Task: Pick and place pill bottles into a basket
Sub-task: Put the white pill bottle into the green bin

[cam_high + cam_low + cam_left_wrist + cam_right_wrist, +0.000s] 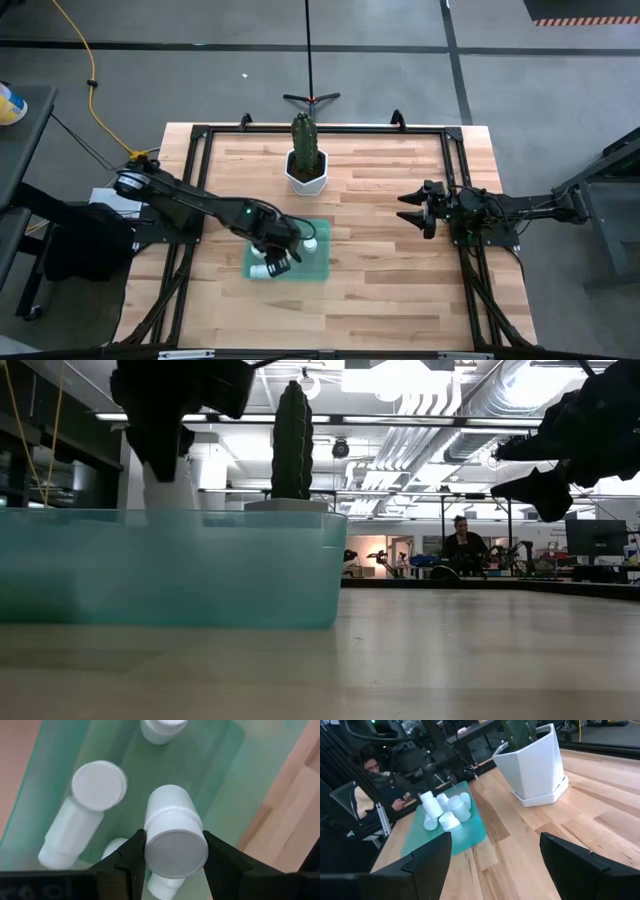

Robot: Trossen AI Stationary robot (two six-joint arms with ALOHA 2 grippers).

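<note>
The basket is a shallow teal-green tray (318,268) on the table, below the cactus pot; it also shows in the left wrist view (220,785). My left gripper (283,258) hangs over it, shut on a white pill bottle (170,805). Several other white bottles lie in the tray, one of them tilted (82,815) and one farther off (160,727). They also show in the right wrist view (445,810). My right gripper (415,210) is open and empty above the table's right side. My left gripper pinches the bottle's white cap (175,851) between its two fingers (131,857), one on each side. The fingers come from above, pointing down. The bottle (170,485) hangs upright, cap up, below the fingers. The tray wall hides its bottom.
A white hexagonal pot with a cactus (305,170) stands at the far middle of the table, behind the tray. Bare wood (390,290) lies between the tray and the right arm. A person (462,540) sits in the room beyond the table.
</note>
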